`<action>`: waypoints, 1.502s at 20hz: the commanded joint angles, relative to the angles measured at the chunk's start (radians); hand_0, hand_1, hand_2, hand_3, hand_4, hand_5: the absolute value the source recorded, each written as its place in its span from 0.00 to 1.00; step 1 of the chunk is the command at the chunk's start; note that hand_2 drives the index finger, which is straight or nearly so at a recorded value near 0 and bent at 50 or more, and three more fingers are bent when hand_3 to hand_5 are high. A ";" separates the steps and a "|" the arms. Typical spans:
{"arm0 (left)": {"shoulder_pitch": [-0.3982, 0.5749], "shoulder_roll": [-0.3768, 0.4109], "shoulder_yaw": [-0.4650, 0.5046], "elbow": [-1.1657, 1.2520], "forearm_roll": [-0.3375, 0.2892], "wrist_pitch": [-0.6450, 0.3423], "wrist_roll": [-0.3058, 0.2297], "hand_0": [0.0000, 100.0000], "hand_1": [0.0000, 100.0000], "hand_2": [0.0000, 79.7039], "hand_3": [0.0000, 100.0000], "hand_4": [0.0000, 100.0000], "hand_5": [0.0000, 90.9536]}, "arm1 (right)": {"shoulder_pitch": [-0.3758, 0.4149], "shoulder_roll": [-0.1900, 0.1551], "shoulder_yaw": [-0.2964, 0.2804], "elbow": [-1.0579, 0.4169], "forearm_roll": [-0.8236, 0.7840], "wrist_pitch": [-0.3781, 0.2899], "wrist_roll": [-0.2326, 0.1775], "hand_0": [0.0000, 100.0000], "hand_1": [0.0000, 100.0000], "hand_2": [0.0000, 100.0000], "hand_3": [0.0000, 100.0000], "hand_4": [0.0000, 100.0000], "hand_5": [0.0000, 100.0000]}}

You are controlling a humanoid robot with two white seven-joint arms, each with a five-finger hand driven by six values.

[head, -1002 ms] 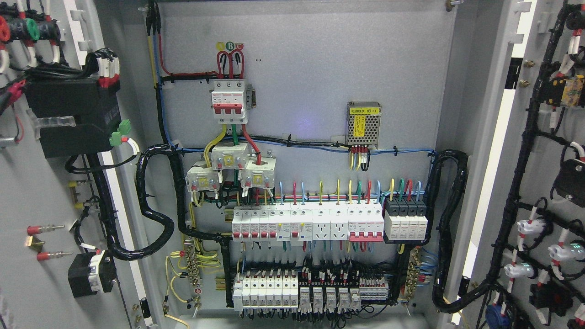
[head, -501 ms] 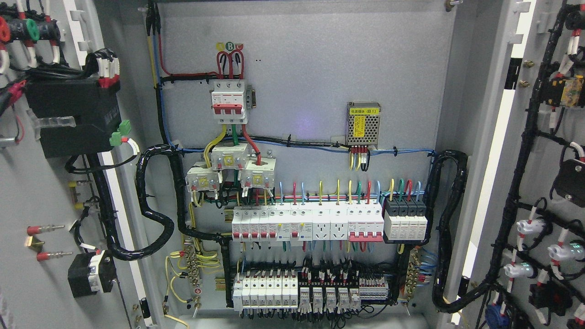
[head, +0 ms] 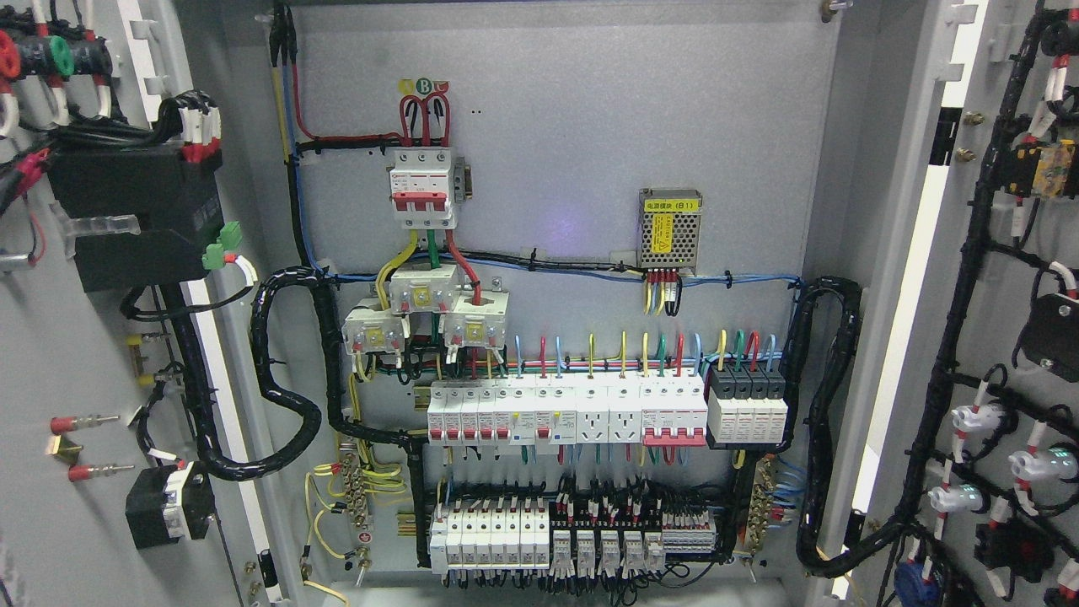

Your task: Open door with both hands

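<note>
No fingers to call here: neither hand is in view, so their state can't be told. Two doors, and both stand wide open: the left door (head: 76,354) swung out on one side, the right door (head: 1003,337) on the other, the cabinet's back panel (head: 573,126) fully exposed between them. The opening looks done. To finish well, I'd draw the arms back clear of the door-mounted wiring. One red-levered white breaker (head: 424,187) up top, one power supply (head: 671,228).
</note>
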 commanded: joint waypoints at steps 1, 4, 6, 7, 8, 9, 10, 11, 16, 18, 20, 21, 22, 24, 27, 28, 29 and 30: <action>0.062 0.061 0.027 -0.392 0.049 -0.074 0.001 0.00 0.00 0.00 0.00 0.03 0.00 | 0.131 -0.113 -0.153 -0.085 -0.001 -0.100 0.001 0.11 0.00 0.00 0.00 0.00 0.00; 0.061 0.064 0.081 -0.428 0.110 -0.088 0.001 0.00 0.00 0.00 0.00 0.03 0.00 | 0.163 -0.113 -0.184 -0.103 -0.001 -0.180 0.001 0.11 0.00 0.00 0.00 0.00 0.00; 0.056 0.081 0.107 -0.454 0.164 -0.088 0.001 0.00 0.00 0.00 0.00 0.03 0.00 | 0.165 -0.112 -0.210 -0.109 -0.001 -0.235 0.001 0.11 0.00 0.00 0.00 0.00 0.00; 0.051 0.081 0.121 -0.465 0.181 -0.090 0.001 0.00 0.00 0.00 0.00 0.03 0.00 | 0.166 -0.112 -0.225 -0.114 -0.001 -0.255 0.001 0.11 0.00 0.00 0.00 0.00 0.00; 0.047 0.081 0.138 -0.468 0.190 -0.090 0.001 0.00 0.00 0.00 0.00 0.03 0.00 | 0.165 -0.110 -0.242 -0.116 -0.001 -0.275 0.001 0.11 0.00 0.00 0.00 0.00 0.00; 0.042 0.079 0.153 -0.471 0.204 -0.090 0.001 0.00 0.00 0.00 0.00 0.03 0.00 | 0.165 -0.112 -0.254 -0.117 -0.001 -0.294 0.001 0.11 0.00 0.00 0.00 0.00 0.00; 0.033 0.078 0.165 -0.472 0.218 -0.090 0.001 0.00 0.00 0.00 0.00 0.03 0.00 | 0.166 -0.113 -0.262 -0.119 -0.001 -0.309 0.001 0.11 0.00 0.00 0.00 0.00 0.00; 0.018 0.075 0.172 -0.480 0.225 -0.090 0.001 0.00 0.00 0.00 0.00 0.03 0.00 | 0.166 -0.115 -0.268 -0.119 -0.001 -0.318 0.001 0.11 0.00 0.00 0.00 0.00 0.00; -0.057 0.075 0.176 -0.515 0.228 -0.113 0.001 0.00 0.00 0.00 0.00 0.03 0.00 | 0.183 -0.119 -0.281 -0.206 -0.001 -0.328 0.001 0.11 0.00 0.00 0.00 0.00 0.00; -0.076 0.078 0.175 -0.534 0.230 -0.125 0.001 0.00 0.00 0.00 0.00 0.03 0.00 | 0.179 -0.119 -0.304 -0.217 -0.003 -0.328 0.001 0.11 0.00 0.00 0.00 0.00 0.00; -0.094 0.079 0.172 -0.547 0.230 -0.166 0.001 0.00 0.00 0.00 0.00 0.03 0.00 | 0.171 -0.118 -0.327 -0.220 -0.004 -0.329 0.001 0.11 0.00 0.00 0.00 0.00 0.00; -0.102 0.079 0.172 -0.551 0.230 -0.183 0.001 0.00 0.00 0.00 0.00 0.03 0.00 | 0.170 -0.118 -0.340 -0.221 -0.004 -0.329 0.001 0.11 0.00 0.00 0.00 0.00 0.00; -0.113 0.081 0.172 -0.552 0.230 -0.197 0.001 0.00 0.00 0.00 0.00 0.03 0.00 | 0.168 -0.116 -0.351 -0.229 -0.004 -0.329 0.001 0.11 0.00 0.00 0.00 0.00 0.00; -0.137 0.084 0.170 -0.557 0.230 -0.228 0.001 0.00 0.00 0.00 0.00 0.03 0.00 | 0.165 -0.118 -0.371 -0.241 -0.006 -0.331 0.001 0.11 0.00 0.00 0.00 0.00 0.00; -0.160 0.110 0.169 -0.566 0.231 -0.286 0.001 0.00 0.00 0.00 0.00 0.03 0.00 | 0.157 -0.127 -0.402 -0.252 -0.006 -0.331 0.001 0.11 0.00 0.00 0.00 0.00 0.00; -0.165 0.112 0.167 -0.567 0.230 -0.303 0.001 0.00 0.00 0.00 0.00 0.03 0.00 | 0.148 -0.128 -0.405 -0.254 -0.006 -0.331 0.001 0.11 0.00 0.00 0.00 0.00 0.00; -0.168 0.112 0.165 -0.569 0.230 -0.320 0.001 0.00 0.00 0.00 0.00 0.03 0.00 | 0.139 -0.128 -0.408 -0.254 -0.007 -0.338 0.001 0.11 0.00 0.00 0.00 0.00 0.00; -0.174 0.115 0.165 -0.577 0.228 -0.335 0.001 0.00 0.00 0.00 0.00 0.03 0.00 | 0.130 -0.128 -0.411 -0.254 -0.007 -0.347 0.001 0.11 0.00 0.00 0.00 0.00 0.00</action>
